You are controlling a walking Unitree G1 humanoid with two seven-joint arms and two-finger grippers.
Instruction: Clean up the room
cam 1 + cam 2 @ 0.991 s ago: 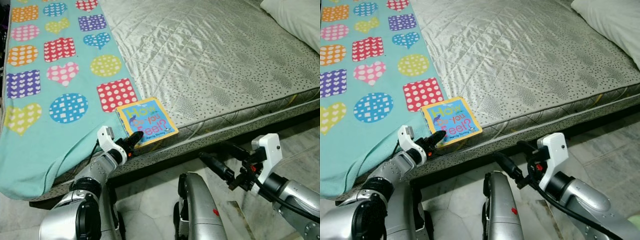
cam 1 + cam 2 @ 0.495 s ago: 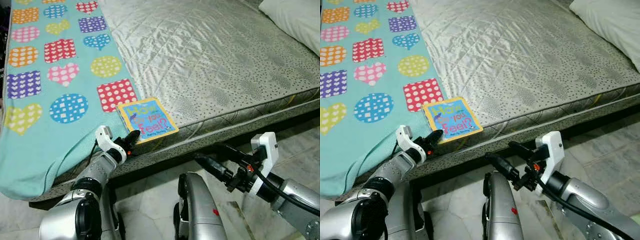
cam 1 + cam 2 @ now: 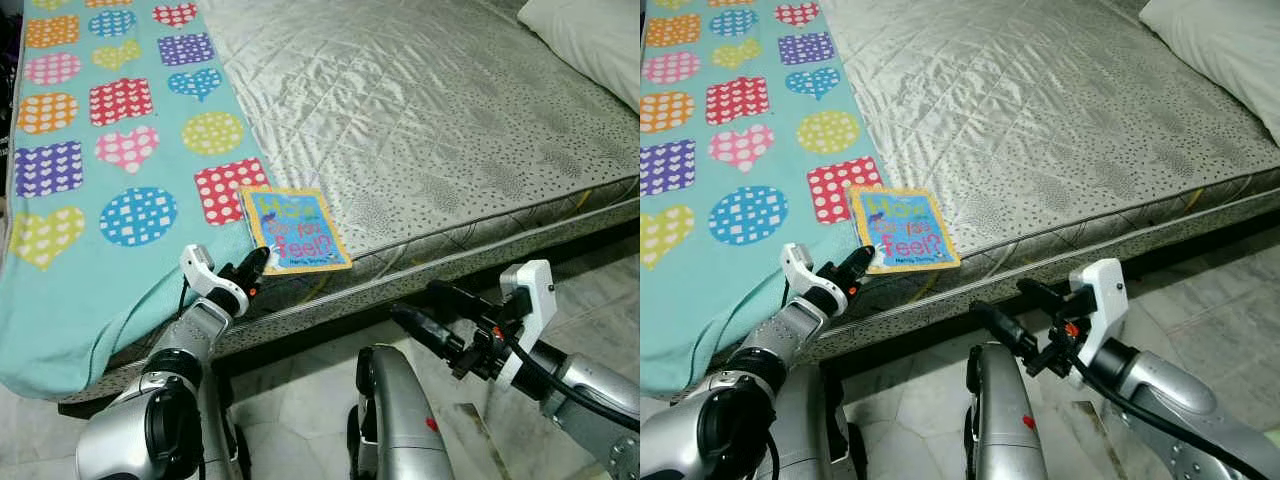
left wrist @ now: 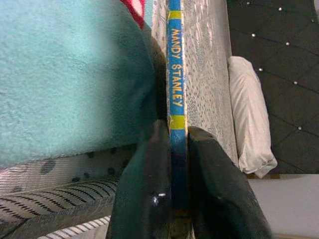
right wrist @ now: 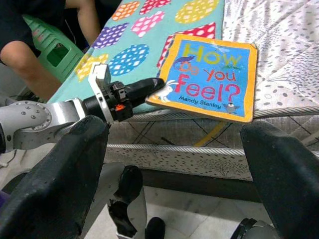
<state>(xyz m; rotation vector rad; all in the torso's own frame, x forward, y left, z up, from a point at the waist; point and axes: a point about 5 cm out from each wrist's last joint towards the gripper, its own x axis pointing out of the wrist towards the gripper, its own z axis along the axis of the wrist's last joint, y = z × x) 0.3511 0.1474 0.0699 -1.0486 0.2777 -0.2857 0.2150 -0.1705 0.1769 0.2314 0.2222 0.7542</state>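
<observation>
Mid-pickup: left end effector [image 3: 254, 264] clamped on the corner of the "How Do You Feel?" board book [image 3: 294, 229] at the bed's [image 3: 430, 120] edge, right end effector [image 3: 432, 312] spread open below, next probably lifting clear.

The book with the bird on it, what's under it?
The book is held tilted up, partly over the teal blanket and partly over the silver mattress. The left claw pinches its near corner. What's directly beneath is covered.

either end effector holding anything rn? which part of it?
Left end effector grips the picture book by its near corner, fingers clamped on the edge. Right end effector is open over the floor, holding nothing.
</observation>
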